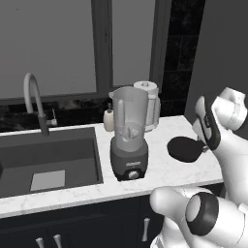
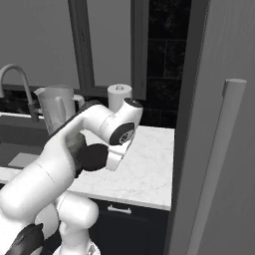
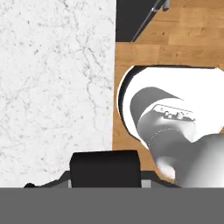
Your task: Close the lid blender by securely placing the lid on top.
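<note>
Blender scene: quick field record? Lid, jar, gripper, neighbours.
lid: flat black disc held above the marble counter, right of the blender
blender: upright by the sink, jar top open, no lid on it
gripper: at the lid's right edge; shut, holding it
behind blender: pale white-capped appliance, small cream soap bottle
faucet: behind the sink
task state: lid not yet placed

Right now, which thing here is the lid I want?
On the marble counter right of the sink stands the blender. The lid is held in the gripper to its right: a black disc, unlike the white-capped appliance behind.
</note>
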### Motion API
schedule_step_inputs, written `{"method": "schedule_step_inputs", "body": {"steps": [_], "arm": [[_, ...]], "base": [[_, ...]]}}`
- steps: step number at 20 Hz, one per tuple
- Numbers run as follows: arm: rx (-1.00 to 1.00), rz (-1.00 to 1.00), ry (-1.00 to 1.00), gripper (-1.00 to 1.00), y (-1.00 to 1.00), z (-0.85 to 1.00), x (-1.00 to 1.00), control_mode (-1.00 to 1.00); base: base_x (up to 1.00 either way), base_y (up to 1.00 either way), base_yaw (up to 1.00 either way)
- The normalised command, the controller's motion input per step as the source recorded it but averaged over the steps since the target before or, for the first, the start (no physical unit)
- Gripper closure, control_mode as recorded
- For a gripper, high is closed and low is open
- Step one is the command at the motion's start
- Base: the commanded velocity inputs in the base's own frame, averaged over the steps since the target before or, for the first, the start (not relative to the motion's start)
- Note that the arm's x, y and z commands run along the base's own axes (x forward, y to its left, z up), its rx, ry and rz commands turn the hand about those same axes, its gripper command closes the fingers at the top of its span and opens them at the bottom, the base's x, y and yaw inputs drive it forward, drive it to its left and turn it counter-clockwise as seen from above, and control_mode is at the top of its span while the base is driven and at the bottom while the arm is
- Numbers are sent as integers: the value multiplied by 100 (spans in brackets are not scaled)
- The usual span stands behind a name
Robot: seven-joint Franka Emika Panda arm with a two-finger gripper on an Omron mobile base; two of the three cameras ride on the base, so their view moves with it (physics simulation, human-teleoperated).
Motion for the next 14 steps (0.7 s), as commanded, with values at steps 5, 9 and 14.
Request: {"method": "schedule_step_inputs", "body": {"steps": [5, 9, 14], "arm": [[4, 0, 0, 100, 39, 56, -25, -100], [4, 0, 0, 100, 41, 46, -26, -100], [6, 0, -1, 100, 37, 35, -18, -100]], "base": [[0, 0, 0], [0, 0, 0], [0, 0, 0]]}}
